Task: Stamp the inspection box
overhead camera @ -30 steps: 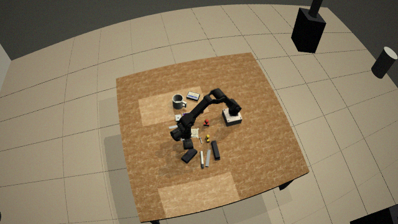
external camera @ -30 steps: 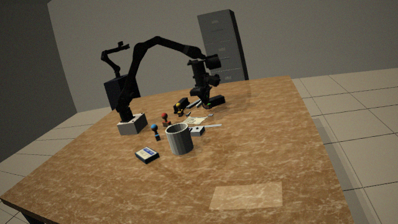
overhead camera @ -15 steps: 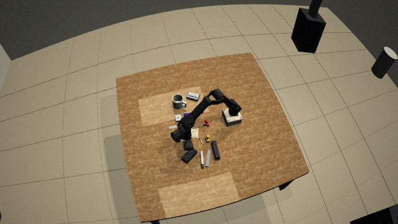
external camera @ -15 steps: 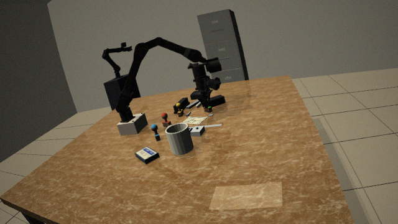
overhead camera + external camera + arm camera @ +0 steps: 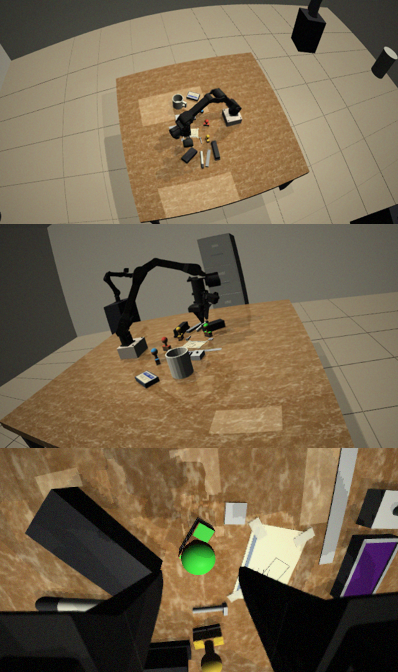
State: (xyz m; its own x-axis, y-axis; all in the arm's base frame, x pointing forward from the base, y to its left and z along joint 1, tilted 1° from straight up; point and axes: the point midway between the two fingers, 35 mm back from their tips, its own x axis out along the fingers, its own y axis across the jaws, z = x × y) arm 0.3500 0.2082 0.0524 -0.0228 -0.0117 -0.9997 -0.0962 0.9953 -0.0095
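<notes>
The green stamp [image 5: 206, 325] [image 5: 198, 559] stands on the bench, its round green handle up. My gripper [image 5: 200, 574] is open above it, with a fingertip on either side of the handle and gaps between. The cream card [image 5: 194, 133] [image 5: 195, 344] [image 5: 270, 554] lies taped down beside the stamp; the outlined box on it looks plain inside. The purple ink pad [image 5: 369, 567] lies open beyond the card, at the right of the wrist view. Lettering on the stamps is not readable.
A yellow stamp [image 5: 178, 330] [image 5: 211, 663], a red stamp [image 5: 165, 340] and a blue stamp [image 5: 154, 351] stand nearby. A black block [image 5: 189, 155] [image 5: 95, 543] lies close to the gripper. A grey mug [image 5: 178, 102] [image 5: 180, 364] and a small tin [image 5: 147, 379] stand farther off.
</notes>
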